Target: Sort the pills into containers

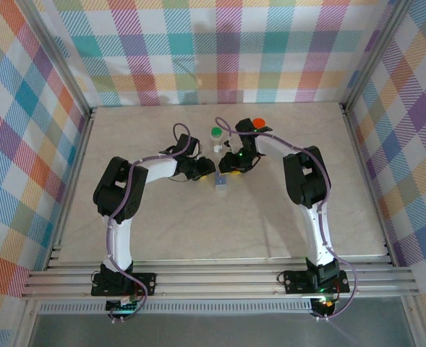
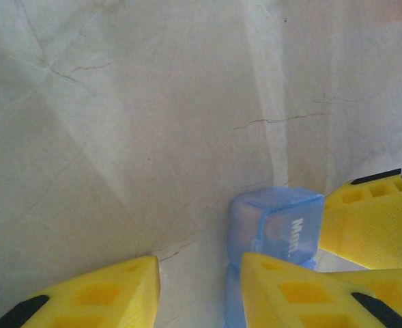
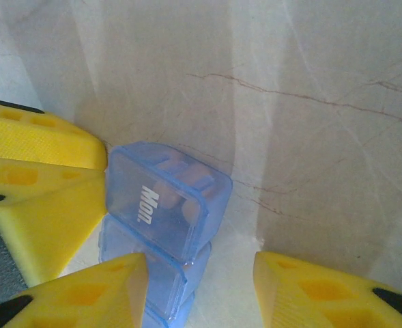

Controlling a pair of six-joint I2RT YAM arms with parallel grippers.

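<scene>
A translucent blue pill box [image 1: 220,183] marked "Mon." lies on the table between my two grippers. In the left wrist view the pill box [image 2: 276,225] sits just beyond my right-hand finger [image 2: 303,294]. My left gripper [image 2: 197,273] is open with an edge of the pill box between its fingers. In the right wrist view the pill box [image 3: 166,205], with pale pinkish shapes inside, rests against my left-hand finger [image 3: 84,294]. My right gripper [image 3: 199,263] is open and the box sits partly in its gap. From above, the left gripper [image 1: 211,173] and right gripper [image 1: 231,170] nearly touch.
A small bottle with a green lid [image 1: 216,133] and an orange lid [image 1: 259,122] stand behind the grippers. The left arm's yellow fingers [image 3: 37,143] crowd the box's left side. Metal frame rails [image 1: 220,278] line the table's near edge.
</scene>
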